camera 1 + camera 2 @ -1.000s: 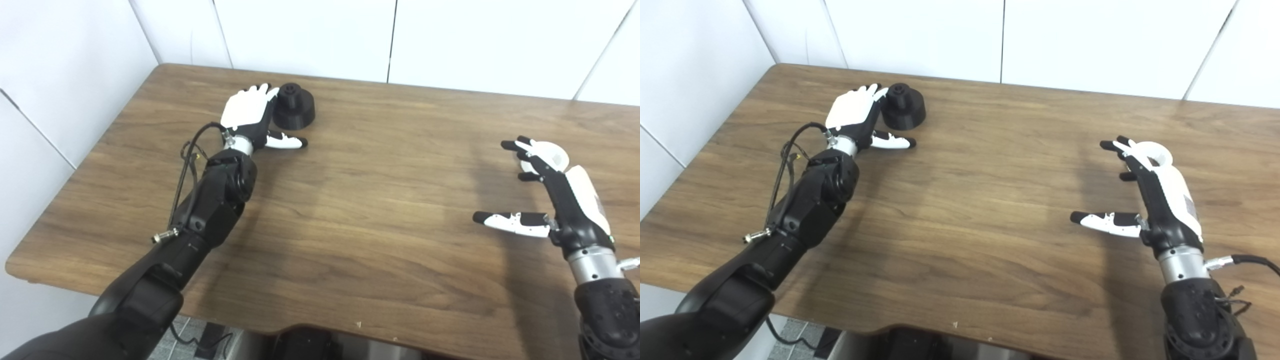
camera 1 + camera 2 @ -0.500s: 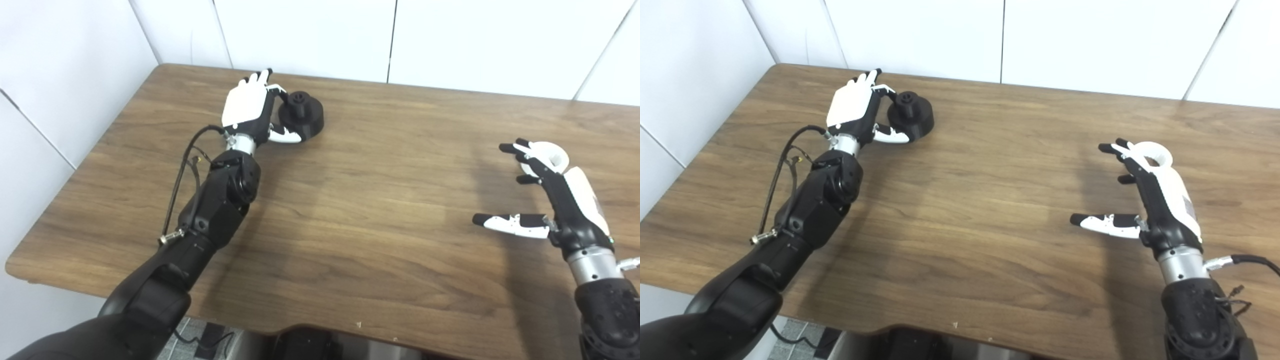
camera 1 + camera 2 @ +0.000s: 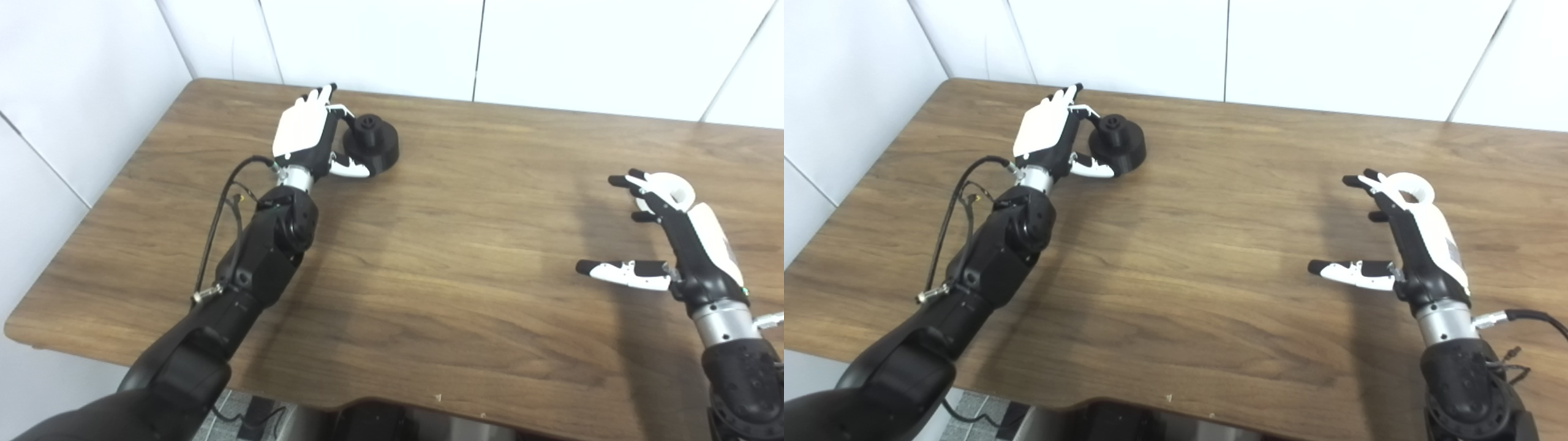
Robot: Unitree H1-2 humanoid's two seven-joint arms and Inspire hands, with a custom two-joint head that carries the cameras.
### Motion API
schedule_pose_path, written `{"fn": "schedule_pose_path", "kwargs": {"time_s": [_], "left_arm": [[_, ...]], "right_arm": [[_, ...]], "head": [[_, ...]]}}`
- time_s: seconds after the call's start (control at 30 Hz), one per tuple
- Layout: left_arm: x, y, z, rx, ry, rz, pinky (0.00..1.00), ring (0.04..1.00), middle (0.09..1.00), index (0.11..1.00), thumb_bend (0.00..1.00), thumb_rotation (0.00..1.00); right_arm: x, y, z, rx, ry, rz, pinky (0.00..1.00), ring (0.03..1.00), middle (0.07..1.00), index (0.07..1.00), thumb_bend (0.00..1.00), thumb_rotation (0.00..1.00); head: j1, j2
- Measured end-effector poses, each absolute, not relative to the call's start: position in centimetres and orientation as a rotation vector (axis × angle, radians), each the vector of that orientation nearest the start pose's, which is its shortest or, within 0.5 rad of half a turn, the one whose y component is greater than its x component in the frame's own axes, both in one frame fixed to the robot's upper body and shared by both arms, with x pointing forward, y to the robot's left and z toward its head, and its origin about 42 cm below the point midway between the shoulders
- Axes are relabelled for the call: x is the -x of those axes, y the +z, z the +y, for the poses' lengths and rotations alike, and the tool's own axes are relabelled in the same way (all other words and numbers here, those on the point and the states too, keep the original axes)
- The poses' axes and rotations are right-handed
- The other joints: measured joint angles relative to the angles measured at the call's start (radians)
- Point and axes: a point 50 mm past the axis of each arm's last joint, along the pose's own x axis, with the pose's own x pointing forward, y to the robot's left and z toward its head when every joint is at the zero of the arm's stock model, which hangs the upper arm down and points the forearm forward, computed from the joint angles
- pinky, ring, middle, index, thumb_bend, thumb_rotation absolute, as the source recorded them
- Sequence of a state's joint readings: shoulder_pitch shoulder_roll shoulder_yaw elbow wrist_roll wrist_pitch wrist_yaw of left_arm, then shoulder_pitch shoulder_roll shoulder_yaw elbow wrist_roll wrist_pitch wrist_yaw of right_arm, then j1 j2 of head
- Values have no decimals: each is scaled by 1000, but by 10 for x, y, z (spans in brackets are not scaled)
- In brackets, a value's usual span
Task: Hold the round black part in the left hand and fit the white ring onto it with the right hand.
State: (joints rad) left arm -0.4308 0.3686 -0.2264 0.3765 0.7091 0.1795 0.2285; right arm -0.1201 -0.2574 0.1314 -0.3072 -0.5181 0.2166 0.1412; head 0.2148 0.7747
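The round black part (image 3: 375, 144), a wide disc with a small knob on top, sits near the table's far left and has its knob pointing up. My left hand (image 3: 305, 131) is shut on the round black part, with one finger curled over the knob and the thumb against the base. The white ring (image 3: 1413, 185) lies flat on the table at the right. My right hand (image 3: 1415, 239) hovers open just in front of it, fingers spread beside the ring's near left edge and thumb pointing left. The hand hides part of the ring.
The brown wooden table (image 3: 459, 257) spans the view, with white wall panels (image 3: 380, 37) behind it and along the left. A black cable (image 3: 223, 208) loops beside my left forearm. The table's front edge runs along the bottom.
My left hand closed its finger and thumb on the black part, which tipped up and shifted slightly right. My right hand has hardly moved.
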Motion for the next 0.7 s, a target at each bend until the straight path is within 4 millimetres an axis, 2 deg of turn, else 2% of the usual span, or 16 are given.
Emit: {"fn": "schedule_pose_path", "kwargs": {"time_s": [0.2,0.53,0.7], "left_arm": [[-404,148,281,-1150,95,-92,1000,1000,1000,587,885,219],[-375,146,253,-1086,-2,-144,1000,1000,1000,584,921,219],[-358,147,241,-1060,-54,-169,987,1000,1000,588,910,223]], "right_arm": [[-307,198,-234,767,127,-196,767,901,945,843,852,184],[-308,199,-234,771,118,-198,770,899,944,843,853,183],[-308,200,-236,770,109,-199,740,886,943,844,850,190]], "head": [[-14,2],[-31,11],[-47,17]]}}
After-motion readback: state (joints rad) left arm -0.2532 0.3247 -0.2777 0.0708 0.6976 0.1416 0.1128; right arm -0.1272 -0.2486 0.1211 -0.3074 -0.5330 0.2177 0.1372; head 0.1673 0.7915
